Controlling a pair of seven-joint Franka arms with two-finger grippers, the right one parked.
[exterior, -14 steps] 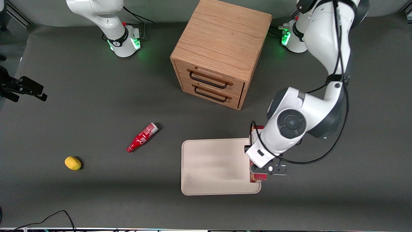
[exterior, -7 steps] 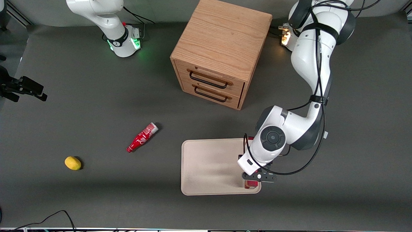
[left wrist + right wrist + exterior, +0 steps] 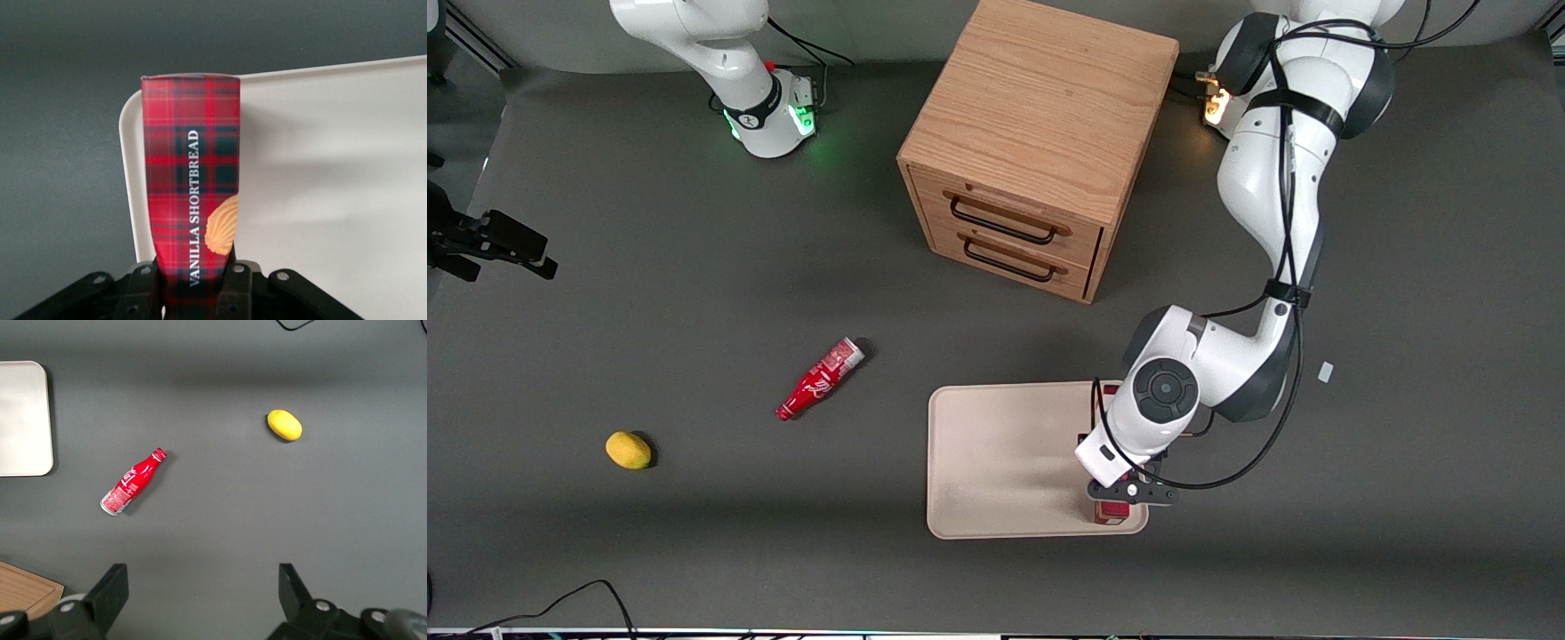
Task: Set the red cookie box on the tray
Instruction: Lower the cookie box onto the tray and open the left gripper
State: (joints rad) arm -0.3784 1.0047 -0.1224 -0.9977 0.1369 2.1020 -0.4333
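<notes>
The red cookie box (image 3: 190,173), tartan with "VANILLA SHORTBREAD" lettering and a tan cookie picture, is clamped between my gripper's fingers (image 3: 193,280). In the front view both red ends of the box (image 3: 1112,511) show, one on each side of the gripper (image 3: 1129,492); the wrist hides the rest. The box hangs over the cream tray (image 3: 1005,453) at the tray corner nearest the front camera, toward the working arm's end. In the left wrist view the box runs along the tray's (image 3: 333,167) short rim. Whether it touches the tray surface I cannot tell.
A wooden two-drawer cabinet (image 3: 1032,151) stands farther from the front camera than the tray. A small red bottle (image 3: 818,380) and a yellow lemon (image 3: 628,450) lie toward the parked arm's end. A small white scrap (image 3: 1325,372) lies beside the working arm.
The gripper has carried the box from the tray's rim inward over the tray corner, nearer the front camera and lower. Its grip on the box is unchanged.
</notes>
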